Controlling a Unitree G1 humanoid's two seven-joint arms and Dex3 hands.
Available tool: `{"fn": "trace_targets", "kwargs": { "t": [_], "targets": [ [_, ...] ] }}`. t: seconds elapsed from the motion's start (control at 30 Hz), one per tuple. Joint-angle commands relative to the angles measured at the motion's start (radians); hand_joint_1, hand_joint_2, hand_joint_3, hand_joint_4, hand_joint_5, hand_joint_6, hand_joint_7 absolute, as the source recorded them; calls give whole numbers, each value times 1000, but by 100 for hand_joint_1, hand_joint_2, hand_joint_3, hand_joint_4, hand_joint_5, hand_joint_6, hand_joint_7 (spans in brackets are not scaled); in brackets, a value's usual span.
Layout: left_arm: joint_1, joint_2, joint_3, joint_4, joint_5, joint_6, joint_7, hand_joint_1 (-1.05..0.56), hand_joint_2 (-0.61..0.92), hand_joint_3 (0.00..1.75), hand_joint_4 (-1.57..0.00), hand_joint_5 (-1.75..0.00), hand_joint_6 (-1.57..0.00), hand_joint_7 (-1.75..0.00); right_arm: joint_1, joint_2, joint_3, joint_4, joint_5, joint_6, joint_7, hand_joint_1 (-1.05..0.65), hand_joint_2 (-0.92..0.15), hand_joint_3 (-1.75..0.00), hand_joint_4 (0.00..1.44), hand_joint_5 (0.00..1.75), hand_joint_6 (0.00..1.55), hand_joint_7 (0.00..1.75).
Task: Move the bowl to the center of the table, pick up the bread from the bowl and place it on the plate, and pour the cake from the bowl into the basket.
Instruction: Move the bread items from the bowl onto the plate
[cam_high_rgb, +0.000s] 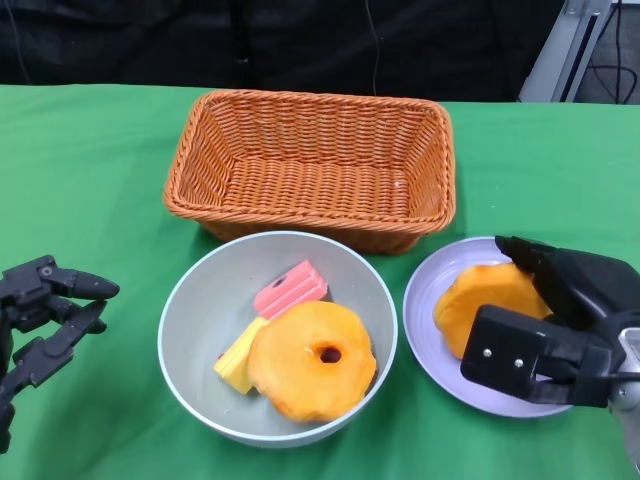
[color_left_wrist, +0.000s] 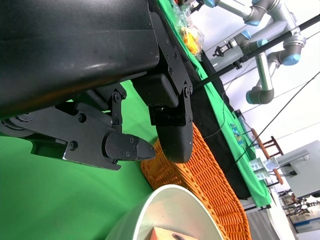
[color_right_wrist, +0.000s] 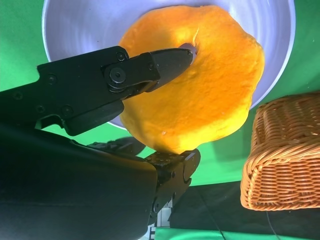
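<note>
A grey bowl (cam_high_rgb: 200, 290) sits in the middle of the green table, just in front of the basket (cam_high_rgb: 310, 165). It holds a ring-shaped orange bread (cam_high_rgb: 312, 360), a pink cake piece (cam_high_rgb: 290, 289) and a yellow cake piece (cam_high_rgb: 238, 358). To its right is a lilac plate (cam_high_rgb: 425, 300) with a second orange bread (cam_high_rgb: 490, 300) over it. My right hand (cam_high_rgb: 550, 330) grips that bread (color_right_wrist: 210, 90): one finger (color_right_wrist: 160, 65) lies across its top and another presses its lower edge, above the plate (color_right_wrist: 80, 25). My left hand (cam_high_rgb: 45, 320) hovers left of the bowl, fingers close together and holding nothing.
The orange wicker basket (color_right_wrist: 285, 155) has nothing in it and stands at the back centre. In the left wrist view the bowl's rim (color_left_wrist: 170, 205) and the basket (color_left_wrist: 205, 175) lie beyond my left hand (color_left_wrist: 125, 115). Green cloth lies between the left hand and the bowl.
</note>
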Motion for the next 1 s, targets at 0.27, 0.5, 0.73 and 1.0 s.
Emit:
{"fn": "trace_targets", "kwargs": {
  "t": [0.27, 0.5, 0.73, 1.0],
  "targets": [
    [8, 18, 0, -11, 18, 10, 12, -6, 92, 25, -85, -116, -94, -73, 51, 8, 30, 100, -170, -209, -499, -71, -92, -11, 0, 0, 6, 0],
    [4, 13, 3, 0, 17, -2, 8, -6, 92, 24, -87, -115, -95, -72, 33, 22, 44, 137, -210, -219, -541, -72, -92, -12, 0, 0, 2, 1],
    [12, 14, 1, -12, 16, 3, 6, -7, 92, 24, -86, -115, -95, -72, 78, 10, 10, 45, -48, -406, -450, -65, -92, -8, 21, 11, 20, 7],
    [12, 15, -1, -14, 20, 5, 9, -7, 92, 24, -87, -115, -95, -72, 129, 26, -20, -124, 100, -490, -263, -61, -92, -4, 49, 14, 39, 5]
  ]
}}
